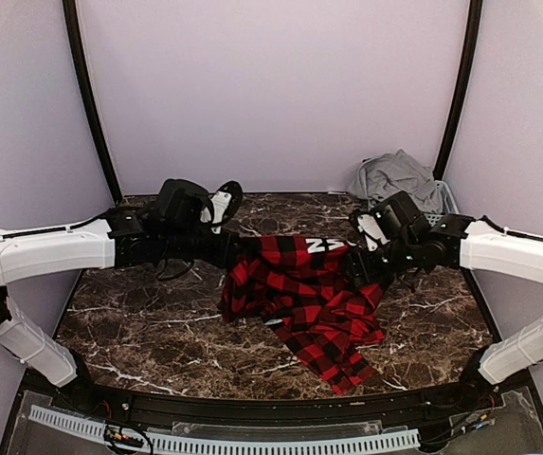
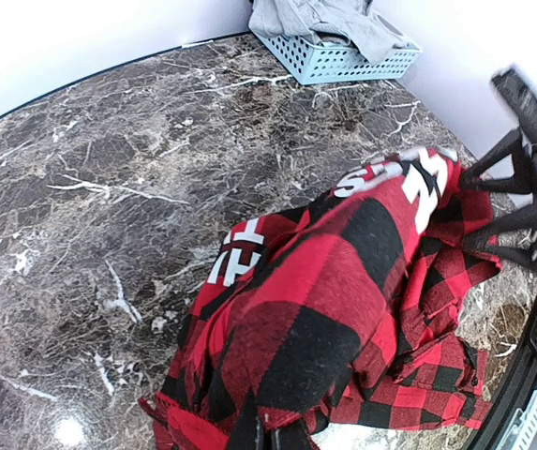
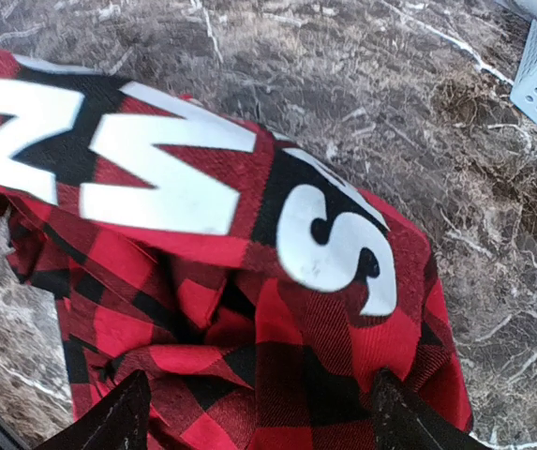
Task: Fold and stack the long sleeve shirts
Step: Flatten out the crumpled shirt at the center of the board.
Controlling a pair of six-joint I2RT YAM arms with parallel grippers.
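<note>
The left jaws stand narrow, pinched on a bunched fold of the red-and-black check shirt (image 2: 343,281). In the left wrist view the cloth rises in a ridge straight up to them. The right jaws stand wide, their dark fingers (image 3: 118,427) one on each side of a heap of the same shirt. Cloth fills the gap between them, and I cannot tell whether either finger presses on it.

The shirt's upper edge runs between the two pairs of jaws, off the table (image 1: 138,322). The white block letters (image 3: 156,169) sit along that edge, at the end nearer the basket (image 2: 343,61). Below the edge the shirt hangs and spreads crumpled on the dark marble, with one tail trailing away from the basket toward the arm bases. The whole shirt lies to the left of the basket and nearer the bases, with bare marble between the two.

A grey shirt (image 1: 399,175) lies crumpled in the basket, heaped above its rim.

The left arm (image 1: 53,251) reaches in from the side away from the basket. The right arm (image 1: 517,251) comes in from the basket's side, and in the top view its wrist sits just in front of the basket.
</note>
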